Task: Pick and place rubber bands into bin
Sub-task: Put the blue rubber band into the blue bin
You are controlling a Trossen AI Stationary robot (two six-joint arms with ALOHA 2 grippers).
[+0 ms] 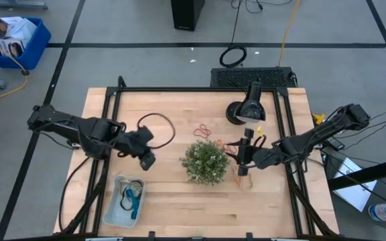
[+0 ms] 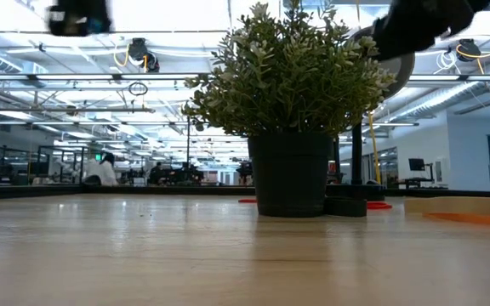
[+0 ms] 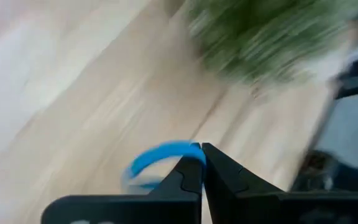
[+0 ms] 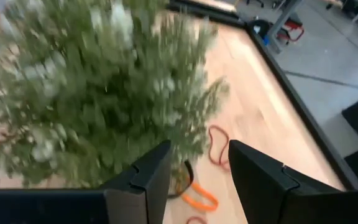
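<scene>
My left gripper (image 1: 146,159) hovers left of the green potted plant (image 1: 206,162), above the table and just beyond the pale light-blue bin (image 1: 108,209). It is shut on a blue rubber band (image 3: 157,159). The bin holds a few bands, among them blue ones (image 1: 134,196). My right gripper (image 1: 244,158) is open at the plant's right side, above loose bands. These are a red-brown loop (image 4: 216,147), an orange one (image 4: 199,196) and a dark one (image 4: 185,174) lying flat on the wood. More orange-red bands (image 1: 203,130) lie beyond the plant. My left gripper pinches the blue band between its two fingers, at one end of the loop (image 3: 191,149). The rest of the loop sticks out sideways from the fingertips (image 3: 213,158), clear of the table.
A black lamp-like stand (image 1: 246,107) is at the far right of the table. A black cable loop (image 1: 158,128) lies behind my left gripper. Black frame rails (image 1: 287,134) run along the table's sides. The plant's dark pot (image 2: 292,183) stands mid-table.
</scene>
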